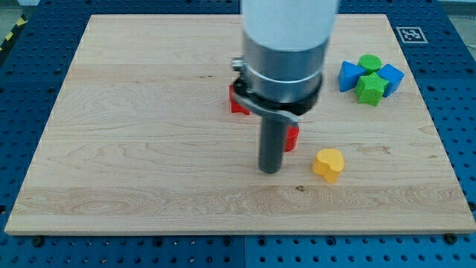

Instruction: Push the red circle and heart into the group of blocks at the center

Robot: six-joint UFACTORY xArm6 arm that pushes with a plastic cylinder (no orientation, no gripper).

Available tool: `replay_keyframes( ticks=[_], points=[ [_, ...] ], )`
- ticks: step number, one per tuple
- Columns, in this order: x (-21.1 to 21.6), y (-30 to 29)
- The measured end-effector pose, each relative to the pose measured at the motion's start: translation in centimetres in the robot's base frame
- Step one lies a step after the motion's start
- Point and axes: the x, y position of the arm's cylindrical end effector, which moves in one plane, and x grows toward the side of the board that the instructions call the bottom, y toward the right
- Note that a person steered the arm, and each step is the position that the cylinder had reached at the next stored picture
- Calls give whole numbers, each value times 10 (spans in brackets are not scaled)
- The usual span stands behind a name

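Note:
My tip [270, 170] rests on the board just below the view's centre. A red block [291, 136] shows only as a sliver right of the rod, touching or nearly touching it; its shape is hidden. Another red block [237, 103] shows partly at the left of the arm body, its shape also hidden. A yellow heart-like block [329, 164] lies right of my tip. A group of blocks sits at the upper right: a green round block [370, 62], a green block [370, 88], and two blue blocks [348, 76] [392, 77].
The wooden board [134, 134] lies on a blue perforated table. The arm's large body covers the board's upper centre. A fiducial marker [410, 34] sits at the board's top right corner.

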Motion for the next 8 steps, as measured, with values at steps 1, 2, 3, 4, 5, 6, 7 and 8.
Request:
replay_keyframes(
  ticks=[1,2,3,4,5,6,7,8],
  points=[
    [-4,32],
    [-17,30],
    [-34,6],
    [-50,-9],
    [-65,-9],
    [-72,-14],
    [-14,-17],
    [39,6]
  ],
)
